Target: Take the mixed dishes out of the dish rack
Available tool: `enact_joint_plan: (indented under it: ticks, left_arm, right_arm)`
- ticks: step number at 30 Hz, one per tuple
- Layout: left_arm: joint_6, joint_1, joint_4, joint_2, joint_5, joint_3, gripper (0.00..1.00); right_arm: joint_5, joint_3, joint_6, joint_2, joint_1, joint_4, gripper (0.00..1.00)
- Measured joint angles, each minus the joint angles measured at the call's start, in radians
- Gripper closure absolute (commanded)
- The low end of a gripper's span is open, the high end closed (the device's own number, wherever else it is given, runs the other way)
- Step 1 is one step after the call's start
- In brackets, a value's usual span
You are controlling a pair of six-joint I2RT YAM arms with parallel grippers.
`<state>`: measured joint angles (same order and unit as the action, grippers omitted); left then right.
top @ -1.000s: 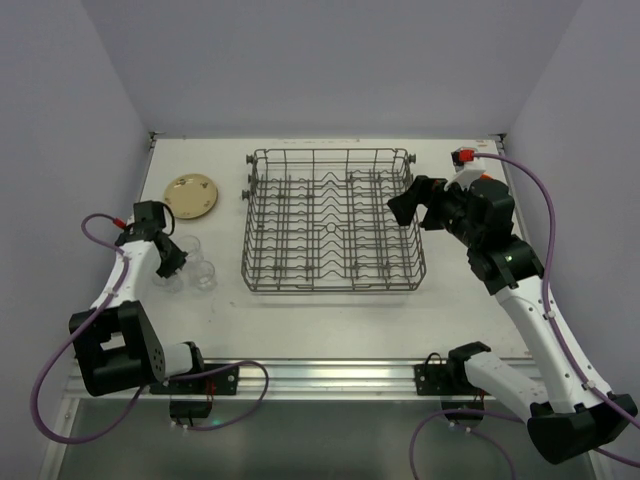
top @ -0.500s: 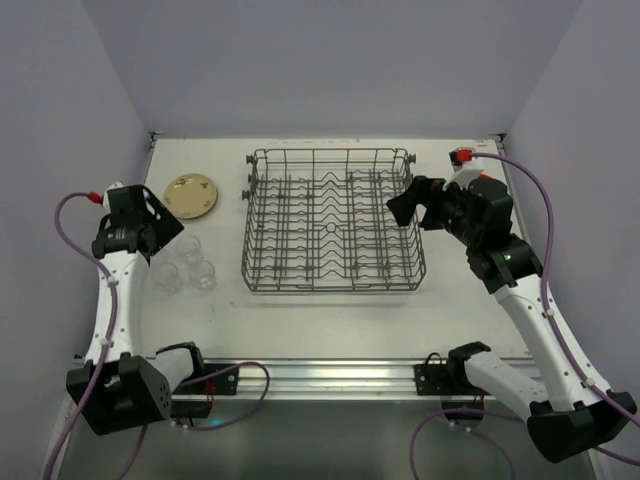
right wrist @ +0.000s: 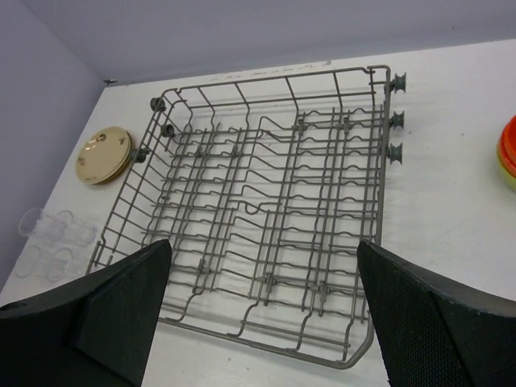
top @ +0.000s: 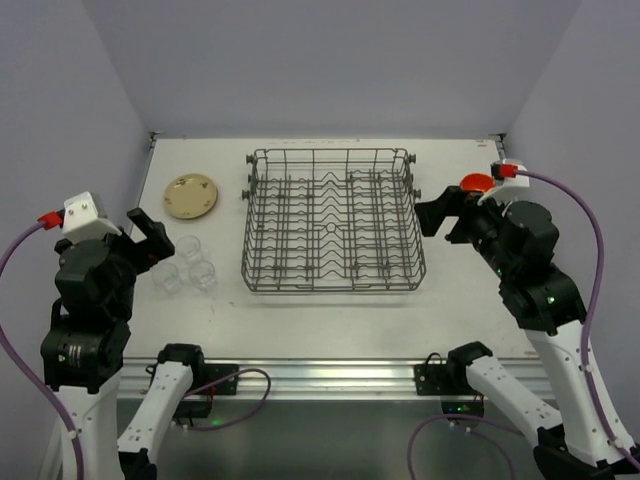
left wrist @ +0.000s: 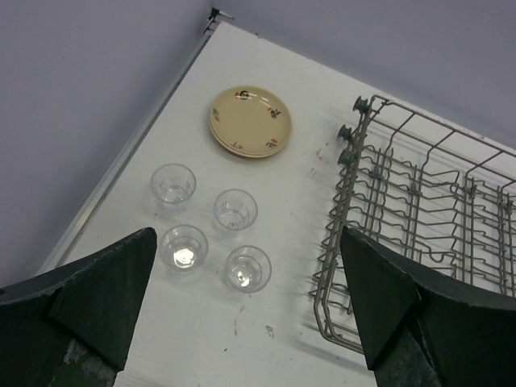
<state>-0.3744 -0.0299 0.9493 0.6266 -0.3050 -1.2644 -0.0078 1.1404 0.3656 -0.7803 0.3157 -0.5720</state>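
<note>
Left gripper [left wrist: 247, 235] wide open, holding nothing, above four upright glasses [left wrist: 235, 209] on the table left of the rack [top: 333, 222]. Right gripper [right wrist: 264, 242] also wide open, holding nothing, by the rack's right edge. Farther back, plates [left wrist: 250, 121] are stacked off its far-left corner and bowls [right wrist: 508, 149] off its far-right.

Grey wire rack [top: 330, 228] mid-table; 4 glasses [left wrist: 235, 210], plates [left wrist: 250, 121] left; bowls [right wrist: 508, 153] right.
</note>
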Motion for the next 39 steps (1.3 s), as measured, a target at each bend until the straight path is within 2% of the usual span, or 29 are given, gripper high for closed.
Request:
enact_joint_plan:
  ticks: [6, 11, 18, 23, 39]
  left_arm:
    - [0.029, -0.065, 0.023, -0.080, -0.023, 0.016, 0.00]
    - [0.058, -0.124, 0.001, -0.189, -0.024, 0.126, 0.00]
    - [0.061, -0.141, -0.005, -0.293, -0.001, 0.200, 0.00]
    - [0.061, -0.141, -0.008, -0.293, 0.022, 0.212, 0.00]
    - [0.061, -0.141, -0.072, -0.315, 0.038, 0.232, 0.00]
  right_arm:
    - [0.130, 0.043, -0.002, 0.122, 0.098, -0.169, 0.01]
    - [0.235, 0.120, -0.010, 0.204, 0.099, -0.330, 0.01]
    - [0.257, 0.084, -0.050, 0.428, 0.099, -0.458, 0.01]
    - [0.276, 0.083, -0.066, 0.507, 0.100, -0.482, 0.01]
    - [0.319, 0.026, -0.073, 0.498, 0.102, -0.450, 0.01]
